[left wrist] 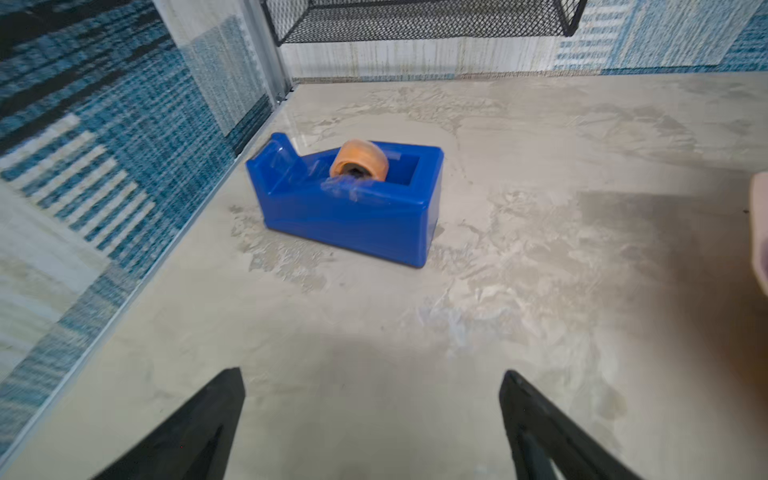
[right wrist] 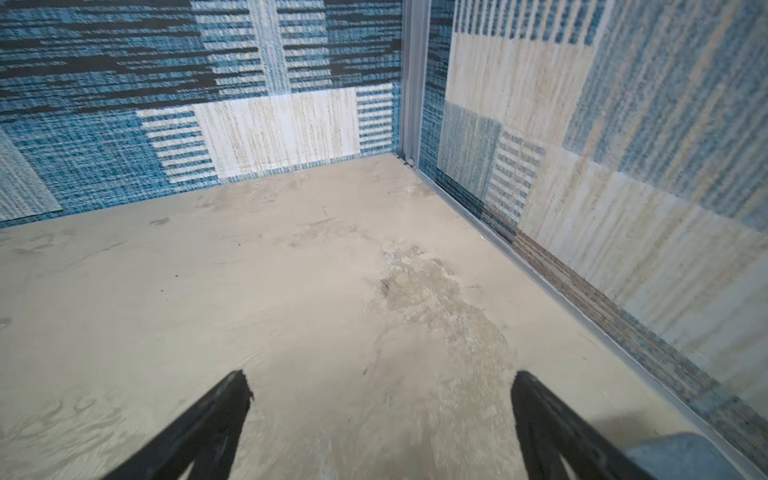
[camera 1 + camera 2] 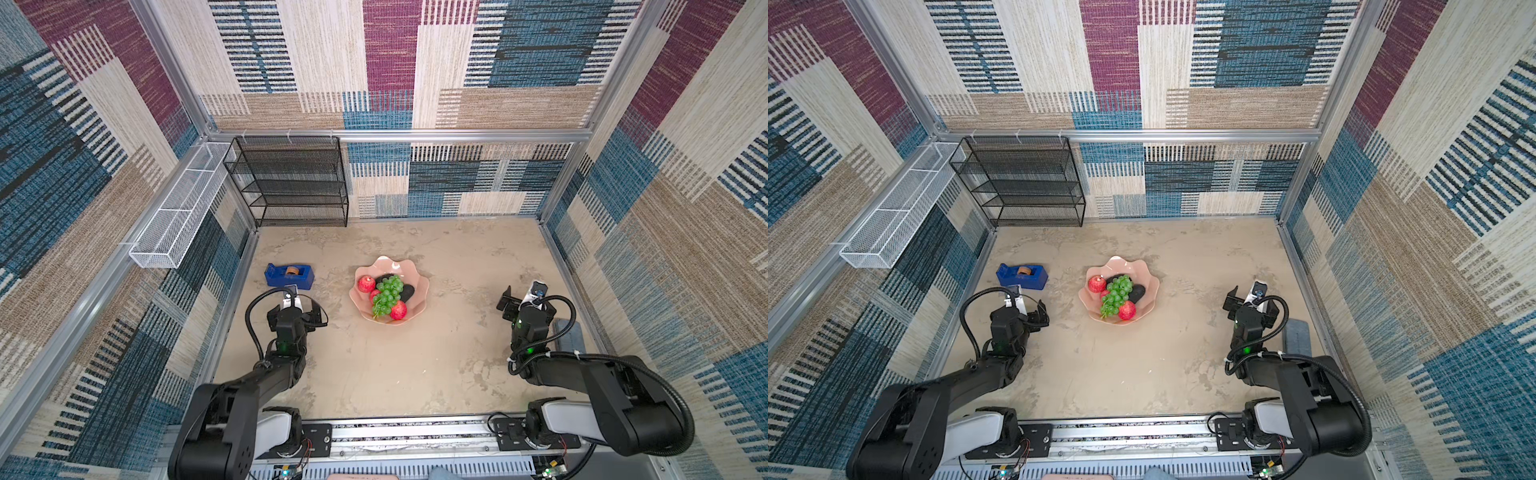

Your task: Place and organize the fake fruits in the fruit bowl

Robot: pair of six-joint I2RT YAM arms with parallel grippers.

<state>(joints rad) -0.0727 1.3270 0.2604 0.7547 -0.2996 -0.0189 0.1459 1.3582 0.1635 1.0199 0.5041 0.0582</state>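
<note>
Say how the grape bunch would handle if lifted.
The grape bunch is many small beads, so it would probably flex and dangle, not lift stiffly. It lies over an avocado and beside an apple, so lifting might nudge them. Its lumpy shape probably won't roll.

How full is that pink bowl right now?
Well filled: the pink bowl holds a bunch of green grapes, red apples and dark avocados, seen in both top views. No fruit shows outside it.

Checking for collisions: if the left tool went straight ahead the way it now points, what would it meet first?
Probably the blue plastic tape dispenser, standing ahead of the open left tool; nothing shows between them, though depth is unclear.
</note>
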